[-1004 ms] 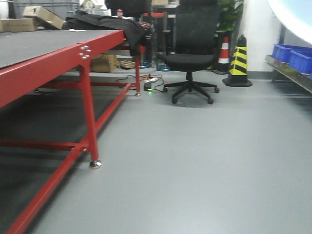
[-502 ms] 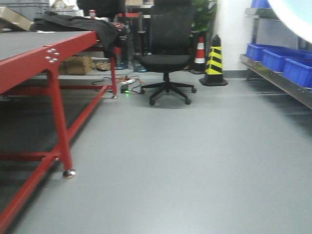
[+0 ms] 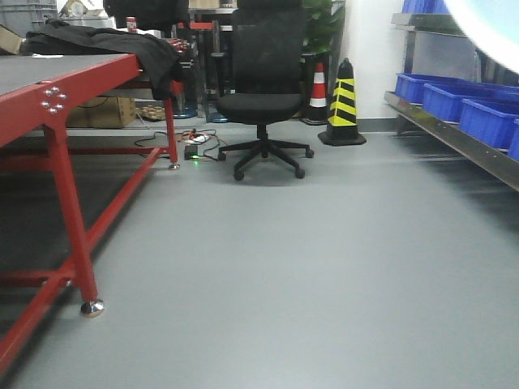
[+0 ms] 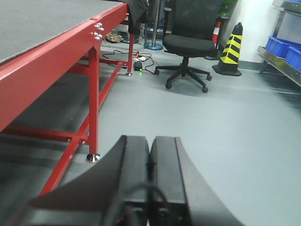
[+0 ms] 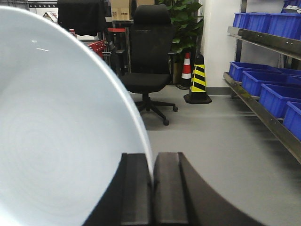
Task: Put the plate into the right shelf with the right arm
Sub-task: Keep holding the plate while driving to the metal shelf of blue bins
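Plate [image 5: 56, 132] has its rim clamped between the right jaws (most of it spreads to their left) and is held in the air, apart from the right shelf [image 5: 265, 117]. Left jaws pressed together, gripping nothing.

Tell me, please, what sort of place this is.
Probably a workshop or lab storeroom, not a home. A long red metal-framed workbench stands on a plain grey floor, a shiny stainless-steel shelf carries large blue plastic crates, and there is a yellow-and-black striped warning cone.
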